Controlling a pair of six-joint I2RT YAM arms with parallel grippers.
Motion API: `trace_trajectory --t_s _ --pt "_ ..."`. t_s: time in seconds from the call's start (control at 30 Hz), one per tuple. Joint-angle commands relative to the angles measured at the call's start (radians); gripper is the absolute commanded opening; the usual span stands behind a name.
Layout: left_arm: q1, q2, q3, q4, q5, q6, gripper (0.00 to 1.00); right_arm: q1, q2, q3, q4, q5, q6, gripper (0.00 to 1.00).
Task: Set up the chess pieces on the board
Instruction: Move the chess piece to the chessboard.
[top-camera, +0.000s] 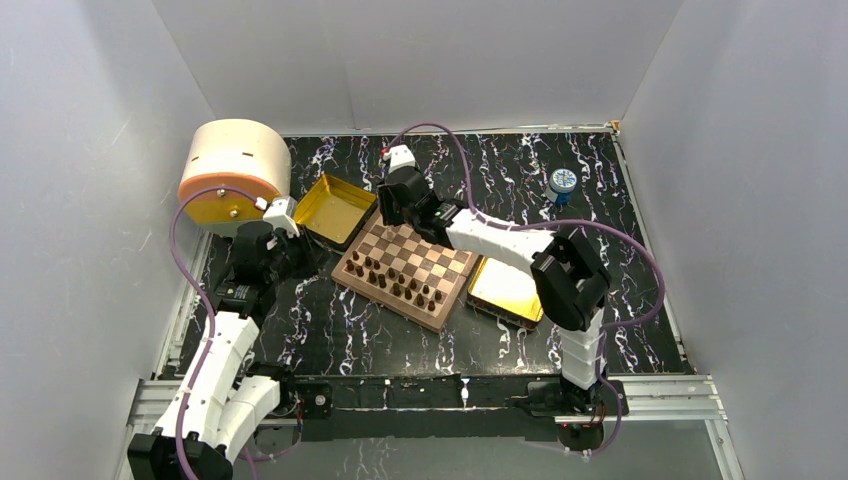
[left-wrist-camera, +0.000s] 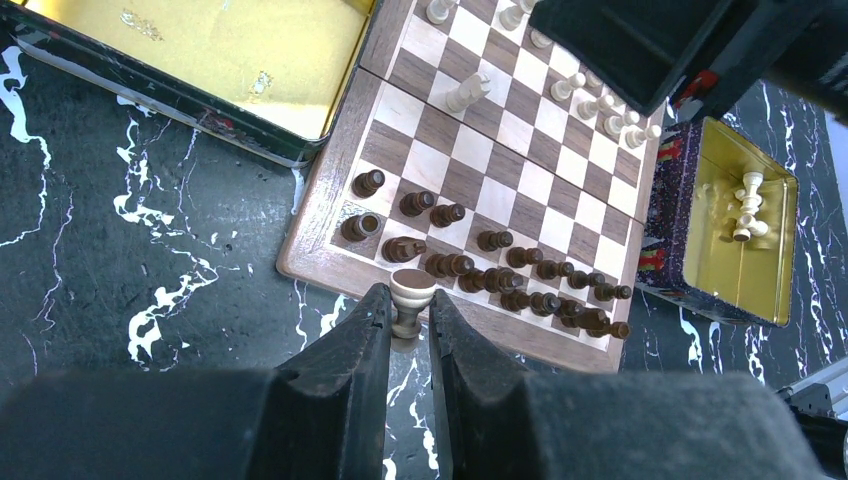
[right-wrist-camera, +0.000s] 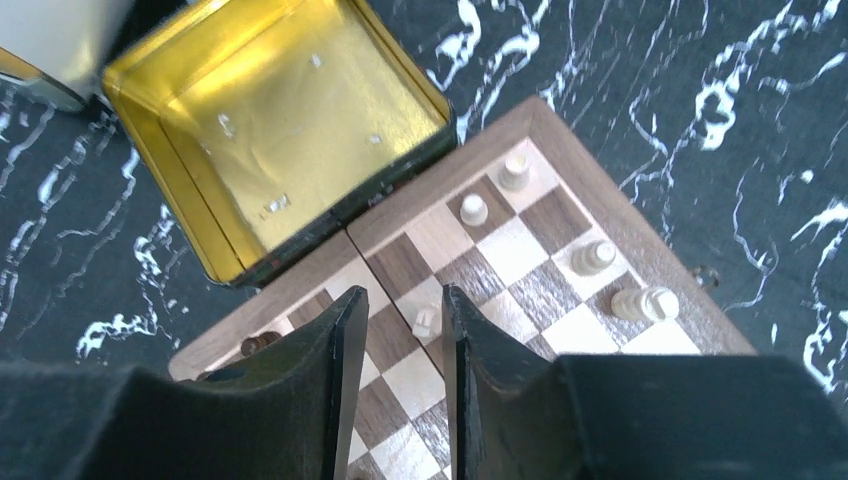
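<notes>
Wooden tan piece (left-wrist-camera: 411, 288) clamped in left gripper (left-wrist-camera: 408, 316), at six o'clock of the board (left-wrist-camera: 322, 205), wrist view.
Right gripper (right-wrist-camera: 400, 305) parted over loose chessman (right-wrist-camera: 426, 320); likely light, rigid, tippy; pinch mid-stem.

I count one board (left-wrist-camera: 322, 195), two gold trays (top-camera: 335, 208), one round cream-and-orange drum (top-camera: 232, 170) and one small blue-capped item (top-camera: 563, 182). On my right wrist view I make out at least five light pieces (right-wrist-camera: 594, 257) on the board. The dark pieces (left-wrist-camera: 417, 203) crowd together, so I can't count them surely.
</notes>
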Motion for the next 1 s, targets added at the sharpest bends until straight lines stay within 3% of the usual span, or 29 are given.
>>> trace_trajectory --t_s 0.0,0.2,0.63,0.97 --pt "-0.003 -0.023 0.005 -0.002 -0.009 0.015 0.12 -0.004 0.063 0.070 -0.149 -0.007 0.077 0.43" --pt "-0.003 -0.028 0.005 -0.001 -0.004 0.015 0.12 -0.004 0.160 0.198 -0.269 -0.010 0.084 0.40" --pt "-0.003 -0.028 0.004 -0.001 -0.002 0.018 0.12 -0.004 0.180 0.232 -0.302 0.021 0.073 0.18" --pt "-0.003 -0.031 0.005 0.001 -0.001 0.017 0.12 -0.024 0.188 0.290 -0.333 0.132 0.055 0.17"
